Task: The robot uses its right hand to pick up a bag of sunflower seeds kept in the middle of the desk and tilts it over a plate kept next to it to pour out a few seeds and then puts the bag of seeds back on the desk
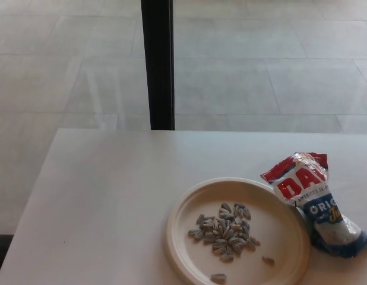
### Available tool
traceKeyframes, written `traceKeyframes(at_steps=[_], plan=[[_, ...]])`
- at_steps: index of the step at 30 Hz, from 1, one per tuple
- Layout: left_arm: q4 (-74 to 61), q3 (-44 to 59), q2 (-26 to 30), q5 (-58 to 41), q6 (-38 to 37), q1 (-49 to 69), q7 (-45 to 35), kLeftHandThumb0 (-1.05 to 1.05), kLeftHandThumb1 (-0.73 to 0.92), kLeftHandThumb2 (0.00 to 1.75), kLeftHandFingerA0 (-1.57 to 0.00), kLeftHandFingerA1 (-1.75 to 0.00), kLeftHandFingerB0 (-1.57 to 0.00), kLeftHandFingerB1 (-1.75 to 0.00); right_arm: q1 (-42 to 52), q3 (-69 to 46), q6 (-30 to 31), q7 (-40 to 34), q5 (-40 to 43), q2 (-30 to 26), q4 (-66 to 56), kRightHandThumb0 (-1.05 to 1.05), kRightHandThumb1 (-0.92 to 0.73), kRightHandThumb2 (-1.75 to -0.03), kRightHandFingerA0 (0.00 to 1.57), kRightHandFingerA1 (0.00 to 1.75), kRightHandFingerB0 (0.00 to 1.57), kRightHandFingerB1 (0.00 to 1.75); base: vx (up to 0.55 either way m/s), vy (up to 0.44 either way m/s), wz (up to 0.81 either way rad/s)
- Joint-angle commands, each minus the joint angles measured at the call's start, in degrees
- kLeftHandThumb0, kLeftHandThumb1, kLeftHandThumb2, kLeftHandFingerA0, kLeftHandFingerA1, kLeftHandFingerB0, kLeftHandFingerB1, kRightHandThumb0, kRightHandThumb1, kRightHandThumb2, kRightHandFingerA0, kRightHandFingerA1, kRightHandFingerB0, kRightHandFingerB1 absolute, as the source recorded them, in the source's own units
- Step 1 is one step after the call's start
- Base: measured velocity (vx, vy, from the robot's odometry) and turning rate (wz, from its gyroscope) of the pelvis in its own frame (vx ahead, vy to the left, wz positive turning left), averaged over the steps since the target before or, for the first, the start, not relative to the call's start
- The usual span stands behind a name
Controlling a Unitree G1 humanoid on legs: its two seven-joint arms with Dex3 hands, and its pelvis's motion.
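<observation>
The red, white and blue bag of sunflower seeds [314, 199] lies on the white desk [112, 202] at the right, its torn top pointing away from me and its side against the plate's right rim. The cream plate [290, 249] sits just left of the bag and holds a heap of sunflower seeds [225, 231], with two stray seeds near its front rim. Neither of my hands shows in the head view, and nothing holds the bag.
A black vertical post [158, 62] stands beyond the desk's far edge, against a grey tiled floor [260, 59]. The desk's left edge runs diagonally at the left of the picture.
</observation>
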Motion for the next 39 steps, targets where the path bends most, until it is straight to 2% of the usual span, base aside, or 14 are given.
traceKeyframes(at_steps=[1,3,4,10,11,13,15,18,19,29,32,33,34,39], plan=[[-0.6,1.6,0.7,-2.0,1.8,0.7,0.6,-0.83,0.87,0.67,-0.26,-0.56,-0.37,-0.42,-12.3,-27.2,12.5,-13.9,31.9,5.2,30.4,-0.84,-0.6,-0.89,0.0,0.1,0.0,0.01,0.0,0.0,0.0],[-0.4,3.8,0.2,-4.5,2.5,0.6,-1.1,-0.81,0.64,1.08,-0.23,-0.61,-0.28,-0.53,-11.6,-27.0,13.2,-12.9,31.0,7.2,30.5,-0.86,-0.63,-0.92,0.0,0.11,0.0,0.0,0.0,0.0,0.0],[-0.1,3.8,0.3,-4.4,2.6,0.6,-1.1,-0.89,0.84,0.66,-0.29,-0.57,-0.34,-0.39,-11.6,-26.9,12.9,-12.8,30.9,7.6,30.9,-0.86,-0.62,-0.91,0.0,0.12,0.0,0.0,0.0,0.0,0.0],[0.8,5.4,0.3,-5.5,4.9,0.6,-1.4,-0.86,0.81,0.65,-0.29,-0.55,-0.3,-0.36,-11.9,-28.1,14.2,-11.8,30.5,10.6,33.5,-0.79,-0.57,-0.91,0.0,0.14,0.0,0.08,0.0,0.0,0.0],[0.7,5.9,0.2,-6.0,5.1,0.8,-2.1,-0.83,0.61,1.0,-0.16,-0.57,-0.06,-0.45,-10.1,-25.0,12.4,-10.1,27.2,12.4,32.8,-0.61,-0.69,-0.65,0.08,0.71,0.01,0.2,0.0,0.0,0.0],[1.0,5.4,0.5,-5.0,6.0,0.7,-2.5,-0.86,0.79,0.64,-0.17,-0.53,-0.1,-0.33,-9.8,-25.0,12.1,-5.6,27.5,13.4,33.9,-0.68,-0.49,-0.87,0.39,0.81,0.0,0.22,0.0,0.0,0.0],[1.2,5.4,0.7,-4.9,6.9,0.5,-3.3,-0.41,0.38,1.02,-0.01,-0.53,0.0,-0.52,-10.5,-26.4,11.6,-1.3,29.5,13.5,35.6,-0.64,-0.62,-0.59,0.07,0.6,0.0,0.17,0.0,0.0,0.0],[1.3,5.1,0.7,-4.7,7.7,0.8,-5.2,-0.88,0.81,0.65,-0.08,-0.55,-0.05,-0.32,-10.3,-24.9,9.8,3.8,28.3,13.9,37.1,-0.87,-0.47,-0.8,0.07,0.33,0.0,0.0,0.0,0.0,0.0],[1.0,5.4,0.6,-5.0,7.6,1.1,-5.4,-0.88,0.63,1.02,-0.08,-0.56,-0.05,-0.32,-10.1,-24.1,9.5,5.9,27.7,14.1,37.5,-0.87,-0.47,-0.79,0.05,0.41,0.0,0.02,0.0,0.0,0.0],[0.9,4.5,0.9,-3.6,8.3,2.3,-5.0,-0.89,0.63,1.04,-0.12,-0.56,-0.06,-0.28,-7.6,-15.4,7.6,10.1,25.0,14.5,38.1,-0.74,-0.55,-0.77,0.05,0.5,0.0,0.13,0.0,0.0,0.0],[0.7,3.5,1.0,-2.7,8.3,2.4,-4.4,-0.88,0.82,0.66,-0.16,-0.53,-0.05,-0.32,-7.4,-14.0,7.7,9.2,26.2,14.4,38.2,-0.73,-0.68,-0.61,0.08,0.49,0.0,0.19,0.0,0.0,0.0],[0.7,3.7,1.0,-3.0,8.3,2.4,-4.6,-0.88,0.81,0.65,-0.15,-0.54,-0.04,-0.32,-7.4,-14.0,7.9,9.9,26.8,14.2,38.5,-0.79,-0.51,-0.91,0.06,0.4,0.0,0.19,0.0,0.0,0.0],[0.4,3.7,0.9,-3.1,8.2,2.5,-5.1,-0.92,0.66,1.06,-0.16,-0.58,-0.03,-0.28,-7.2,-13.6,7.6,10.7,27.2,14.1,38.8,-0.81,-0.53,-0.93,0.08,0.41,0.0,0.17,0.0,0.0,0.0],[0.1,2.9,1.0,-2.6,7.6,2.9,-5.2,-0.88,0.63,1.04,-0.14,-0.56,-0.04,-0.33,-7.1,-12.3,7.2,11.1,28.7,13.9,39.0,-0.74,-0.69,-0.61,0.05,0.48,0.0,0.19,0.0,0.0,0.0]])
